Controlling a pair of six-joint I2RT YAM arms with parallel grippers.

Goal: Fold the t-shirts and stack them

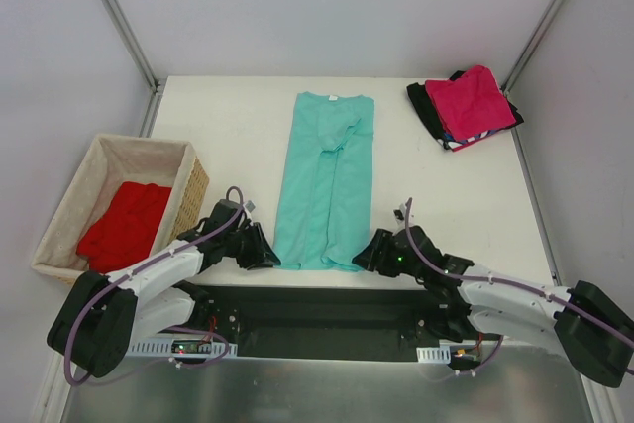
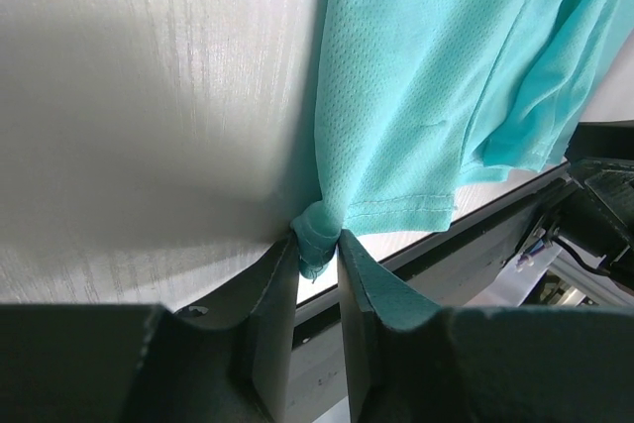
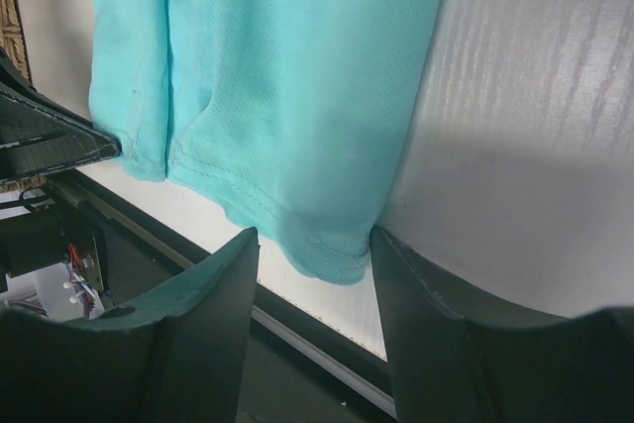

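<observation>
The table (image 1: pixel 238 116) carried the teal-green t-shirt (image 1: pixel 327 180) at its middle, folded into a narrow strip whose long axis ran straight away from the arms, with the hem at the near edge. The left claw (image 2: pixel 317 250) was pinched on the near-left hem corner; the right claw (image 3: pixel 315 245) stood wide astride the near-right corner — not yet closed. Whether its fingers touched cloth was unclear — both wrist views cut off the collar end.
</observation>
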